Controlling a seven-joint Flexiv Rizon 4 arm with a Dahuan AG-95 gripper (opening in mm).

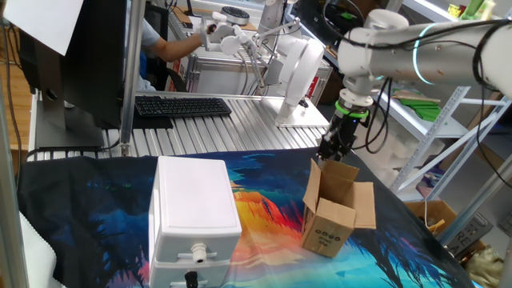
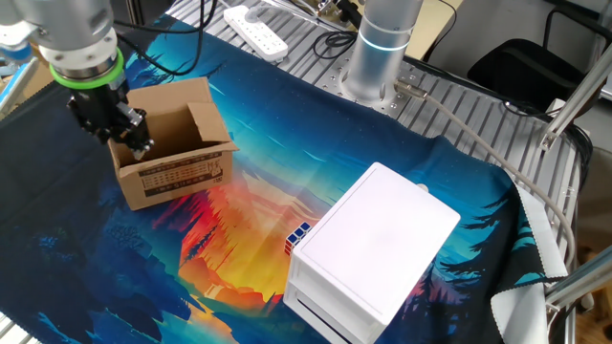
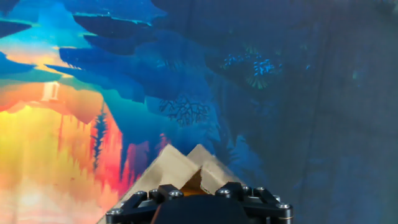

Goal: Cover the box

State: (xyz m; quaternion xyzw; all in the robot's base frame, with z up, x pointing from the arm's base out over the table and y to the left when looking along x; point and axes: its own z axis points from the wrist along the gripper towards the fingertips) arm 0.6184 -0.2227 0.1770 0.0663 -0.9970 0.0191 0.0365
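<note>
Hovering at the far edge of the small brown cardboard box [image 1: 336, 210], the black pincer [image 1: 331, 150] points down over its raised flaps; whether it pinches a flap cannot be told. That open carton stands just beside the large white plastic case [image 1: 194, 214] on the colourful tabletop cloth [image 1: 264, 208].

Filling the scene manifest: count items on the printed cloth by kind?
Brown cardboard box, flaps open: 1
White plastic case: 1
Small coloured cube, partly hidden beside the case: 1
Total: 3
</note>
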